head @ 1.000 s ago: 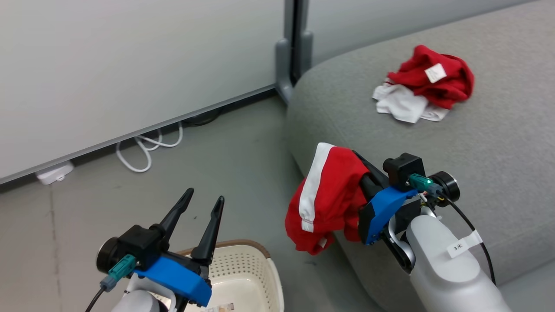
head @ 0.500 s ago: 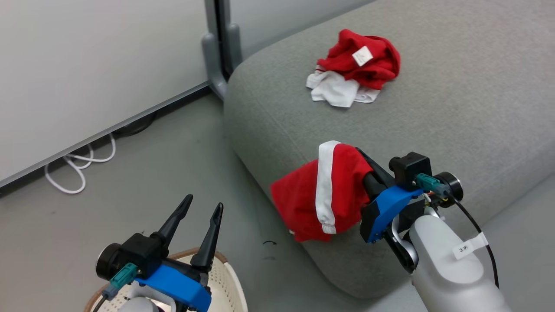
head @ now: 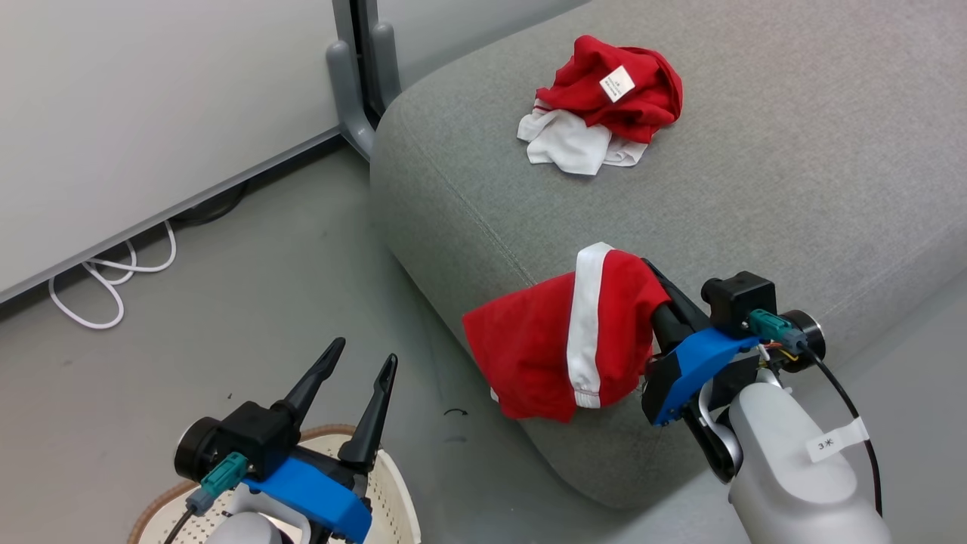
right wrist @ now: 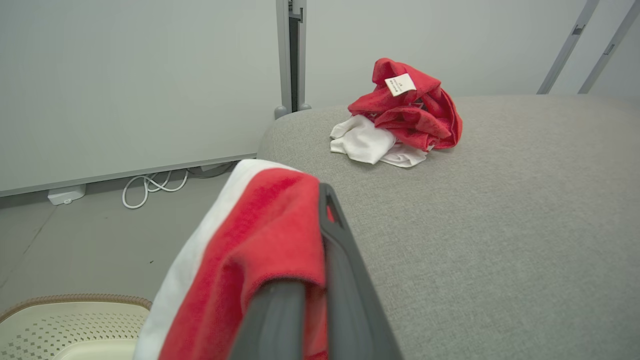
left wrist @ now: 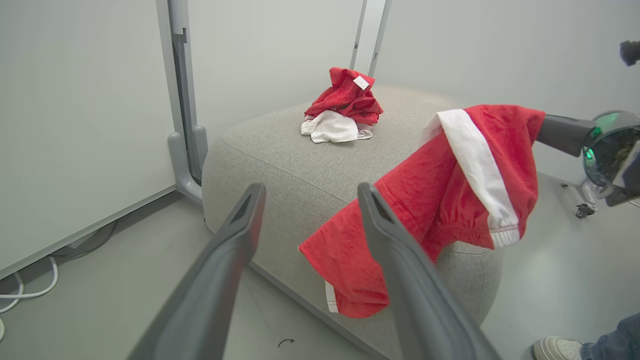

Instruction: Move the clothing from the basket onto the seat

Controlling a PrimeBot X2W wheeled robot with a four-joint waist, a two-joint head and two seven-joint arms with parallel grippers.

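Right pincer (head: pixel 651 276) is clamped on the red clothing (head: pixel 559 340), which dangles off the seat's (head: pixel 755 174) near corner. I'd carry it further in before letting go, else it probably slides off. Left pincer (head: pixel 364 351) is wide open, empty.

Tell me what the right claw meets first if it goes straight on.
Probably the seat: the right claw, shut on the striped garment, aims low at its grey top, short of the crumpled pile. Depth unclear.
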